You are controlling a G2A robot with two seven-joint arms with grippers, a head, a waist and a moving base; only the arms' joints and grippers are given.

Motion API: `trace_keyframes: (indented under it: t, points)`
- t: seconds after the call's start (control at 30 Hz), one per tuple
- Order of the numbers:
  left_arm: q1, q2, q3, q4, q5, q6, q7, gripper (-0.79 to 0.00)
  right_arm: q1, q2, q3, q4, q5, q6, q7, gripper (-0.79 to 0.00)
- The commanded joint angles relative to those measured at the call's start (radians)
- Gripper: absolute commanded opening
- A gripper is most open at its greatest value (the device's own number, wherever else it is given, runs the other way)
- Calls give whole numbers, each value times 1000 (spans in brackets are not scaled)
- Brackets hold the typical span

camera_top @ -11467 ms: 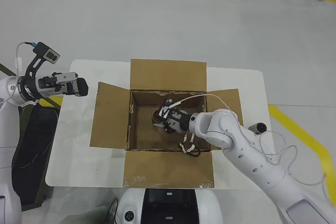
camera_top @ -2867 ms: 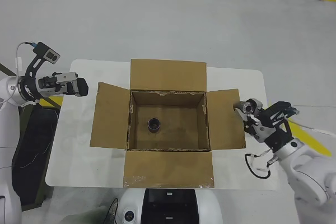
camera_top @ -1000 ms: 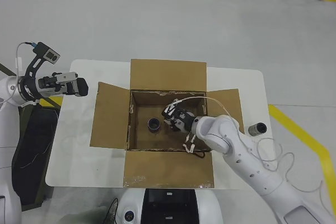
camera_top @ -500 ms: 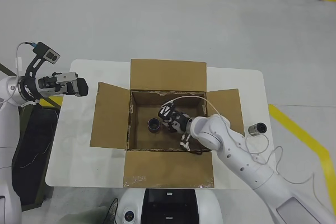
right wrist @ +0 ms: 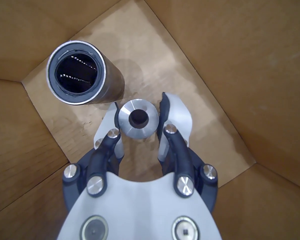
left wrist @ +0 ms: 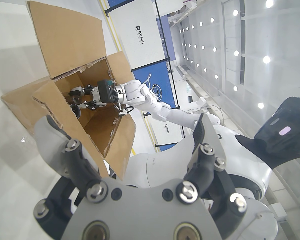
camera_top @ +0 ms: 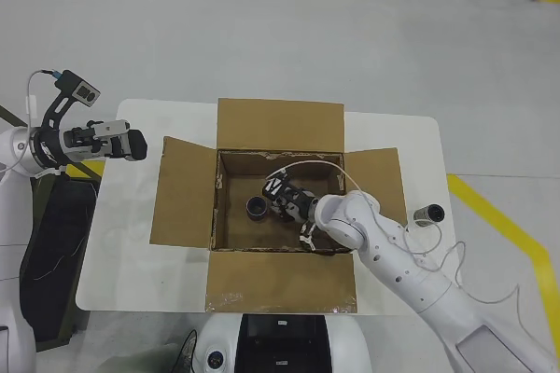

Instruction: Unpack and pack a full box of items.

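Observation:
An open cardboard box [camera_top: 278,126] stands mid-table with its flaps spread. On its floor stands a dark hollow cylinder [camera_top: 257,207] [right wrist: 76,72]. My right gripper [camera_top: 278,199] [right wrist: 140,104] is down inside the box just beside it, starting to open around a smaller silver cylinder [right wrist: 138,119] between its fingers with the bore facing the camera. Whether the silver cylinder touches the box floor I cannot tell. In the left wrist view the right gripper [left wrist: 76,99] shows inside the box [left wrist: 65,33]. My left gripper [camera_top: 131,145] [left wrist: 125,136] hangs open and holds nothing, left of the box.
Another small metal cylinder [camera_top: 428,214] lies on the white table [camera_top: 121,270] right of the box's right flap. The box walls [right wrist: 215,26] stand clear of the right gripper. A cable loops from the right arm over the box.
The right gripper came from the table's right side into the box, then edged left toward the dark cylinder. The left arm has not moved.

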State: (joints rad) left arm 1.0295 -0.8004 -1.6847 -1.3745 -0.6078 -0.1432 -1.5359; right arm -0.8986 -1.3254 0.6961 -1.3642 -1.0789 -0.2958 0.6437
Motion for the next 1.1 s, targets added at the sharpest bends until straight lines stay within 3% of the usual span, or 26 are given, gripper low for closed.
trace_keyframes:
  t: [0.0, 0.1, 0.53, 1.07]
  points:
    - [0, 0, 0, 0, 0, 0, 0, 0, -2, 0, 5, -7, -5, -3, 6, -323]
    - [0, 0, 0, 0, 0, 0, 0, 0, -7, 4, 18, -27, -19, -6, 15, -283]
    - [0, 0, 0, 0, 0, 0, 0, 0, -97, 49, 158, -274, -62, -44, 82, -240]
    - [0, 0, 0, 0, 0, 0, 0, 0, -275, 106, 381, -568, -31, -98, 150, -231]
